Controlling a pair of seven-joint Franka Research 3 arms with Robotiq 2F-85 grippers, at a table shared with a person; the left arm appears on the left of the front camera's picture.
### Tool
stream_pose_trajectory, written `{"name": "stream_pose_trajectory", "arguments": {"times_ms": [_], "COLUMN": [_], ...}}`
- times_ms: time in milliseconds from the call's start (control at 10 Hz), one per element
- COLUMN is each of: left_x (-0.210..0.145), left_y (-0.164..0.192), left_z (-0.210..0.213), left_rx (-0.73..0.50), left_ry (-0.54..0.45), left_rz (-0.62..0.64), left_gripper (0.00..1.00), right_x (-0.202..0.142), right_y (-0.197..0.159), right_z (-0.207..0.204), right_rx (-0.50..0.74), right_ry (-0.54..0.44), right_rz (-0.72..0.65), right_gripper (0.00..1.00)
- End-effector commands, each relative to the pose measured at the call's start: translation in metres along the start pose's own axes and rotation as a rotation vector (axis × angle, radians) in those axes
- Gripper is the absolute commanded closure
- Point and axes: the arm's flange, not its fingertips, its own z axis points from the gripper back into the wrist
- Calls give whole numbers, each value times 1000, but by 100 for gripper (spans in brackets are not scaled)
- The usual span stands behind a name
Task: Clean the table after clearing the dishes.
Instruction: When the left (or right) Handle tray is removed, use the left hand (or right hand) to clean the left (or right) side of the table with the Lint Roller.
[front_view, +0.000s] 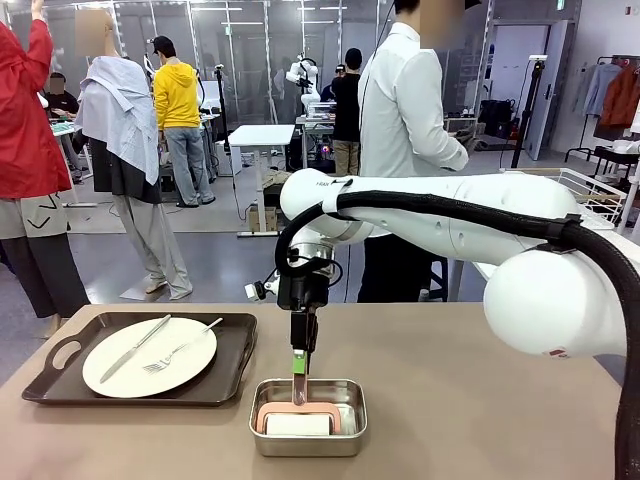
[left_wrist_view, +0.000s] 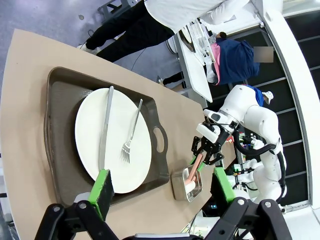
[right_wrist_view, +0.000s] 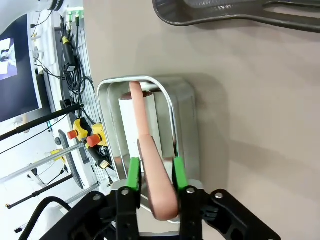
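One of the dishes, a white plate (front_view: 150, 357) with a knife (front_view: 135, 348) and fork (front_view: 180, 350), rests on a dark tray (front_view: 235, 365) at the left of the brown table (front_view: 480, 400). My right gripper (front_view: 299, 362) is shut on the pink handle (right_wrist_view: 155, 175) of a white roller (right_wrist_view: 134, 117), which lies in a steel pan (front_view: 345, 440) near the front edge. In the left wrist view my left gripper (left_wrist_view: 162, 187) hangs open above the tray (left_wrist_view: 60, 150) and plate (left_wrist_view: 112, 140), holding nothing. That view also shows the right gripper (left_wrist_view: 202, 152) over the pan (left_wrist_view: 181, 185).
A person in a white shirt (front_view: 405, 110) stands at the far side, turned toward a white table with a wire rack (front_view: 590, 190). My right arm (front_view: 480, 225) spans the table's right half. Bare tabletop lies right of the pan.
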Motion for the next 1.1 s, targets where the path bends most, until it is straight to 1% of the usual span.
{"name": "stream_pose_trajectory", "arguments": {"times_ms": [0, 100, 200, 400, 500, 600, 700, 800, 1000], "left_x": [0, 0, 0, 0, 0, 0, 0, 0, 0], "left_y": [-1, -1, -1, -1, -1, -1, -1, -1, -1], "left_z": [3, 3, 3, 3, 3, 3, 3, 3, 3], "left_rx": [-14, -14, -14, -14, -14, -14, -14, -14, -14], "left_ry": [1, 1, 1, 1, 1, 1, 1, 1, 1], "left_rz": [-10, -10, -10, -10, -10, -10, -10, -10, -10], "left_gripper": [0, 0, 0, 0, 0, 0, 0, 0, 0], "right_x": [13, 12, 12, 9, 1, -25, -65, -112, -212], "right_y": [0, 1, 3, 11, 23, 47, 72, 88, 101], "right_z": [7, 8, 9, 13, 20, 33, 43, 49, 41], "right_rx": [-6, -9, -11, -28, -66, -151, -182, -230, -196], "right_ry": [31, 33, 31, 19, -29, -131, -263, -418, -706], "right_rz": [-22, -27, -31, -46, -95, -249, -332, -454, -639], "right_gripper": [85, 94, 100, 100, 97, 95, 95, 95, 95]}}
